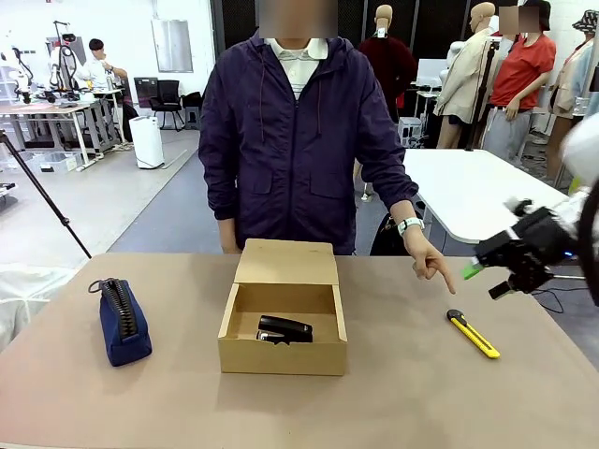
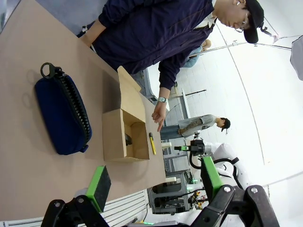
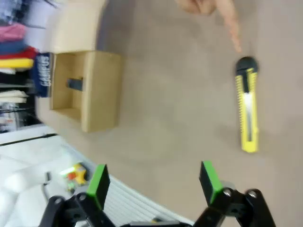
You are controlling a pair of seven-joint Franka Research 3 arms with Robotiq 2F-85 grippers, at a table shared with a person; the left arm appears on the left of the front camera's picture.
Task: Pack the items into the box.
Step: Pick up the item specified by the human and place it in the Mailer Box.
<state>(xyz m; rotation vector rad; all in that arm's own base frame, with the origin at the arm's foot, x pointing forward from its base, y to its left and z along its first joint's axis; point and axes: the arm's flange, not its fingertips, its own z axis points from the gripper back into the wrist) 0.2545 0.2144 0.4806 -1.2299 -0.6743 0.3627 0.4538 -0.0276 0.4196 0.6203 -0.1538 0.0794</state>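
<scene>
The brown cardboard box [image 1: 281, 354] stands open at mid-table, its flap lid raised at the back. A black stapler [image 1: 284, 328] lies inside it. On the table to the right lies the yellow utility knife [image 1: 473, 334], and the person's hand [image 1: 430, 262] points down at it. My right gripper [image 1: 487, 279] hovers open above the table's right edge, just right of that hand. In the right wrist view the right gripper [image 3: 154, 184] is open, with the knife [image 3: 247, 106] ahead and the box [image 3: 102, 90] off to the side. My left gripper [image 2: 154, 184] is open and far from the box [image 2: 113, 137].
A navy blue zip pouch [image 1: 122, 318] lies on the left of the table, apart from the box. The person stands at the far edge behind the box. Bare tabletop runs along the near edge and between the box and the knife.
</scene>
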